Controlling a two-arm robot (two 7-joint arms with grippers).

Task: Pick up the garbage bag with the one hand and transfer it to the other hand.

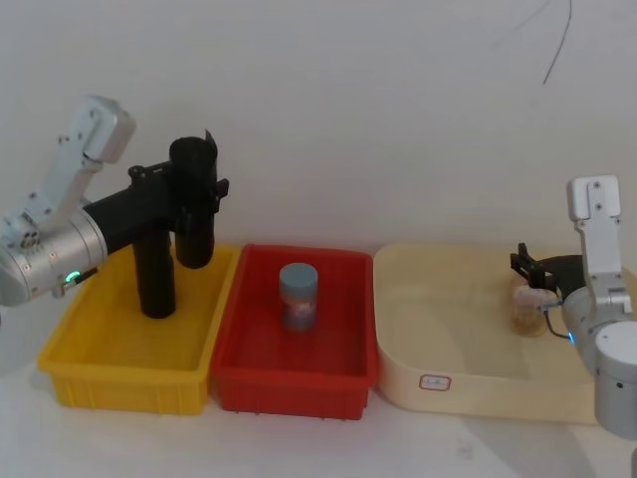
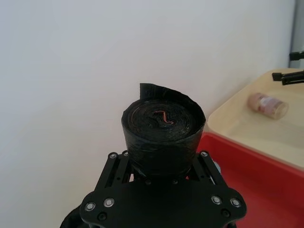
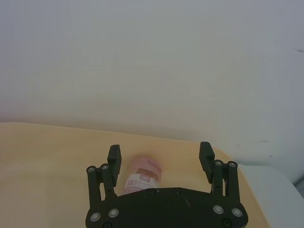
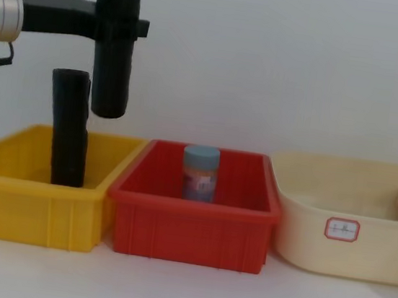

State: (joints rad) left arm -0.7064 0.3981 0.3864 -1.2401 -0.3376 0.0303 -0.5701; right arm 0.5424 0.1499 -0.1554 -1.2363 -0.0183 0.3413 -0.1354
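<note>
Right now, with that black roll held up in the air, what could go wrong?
1. The left gripper clamps the garbage bag near its top, so the long hanging part could slip and knock over the other roll standing in the yellow bin.
2. The right gripper hangs open right by a small bottle in the beige tray; pulling away for the handover, it might tip it.

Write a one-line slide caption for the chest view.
Left gripper holds the garbage bag upright above the yellow bin, beside a second roll.

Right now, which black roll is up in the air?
The garbage bag with the notched top, clamped in the left claw; the thinner roll stands in the yellow bin.
</note>
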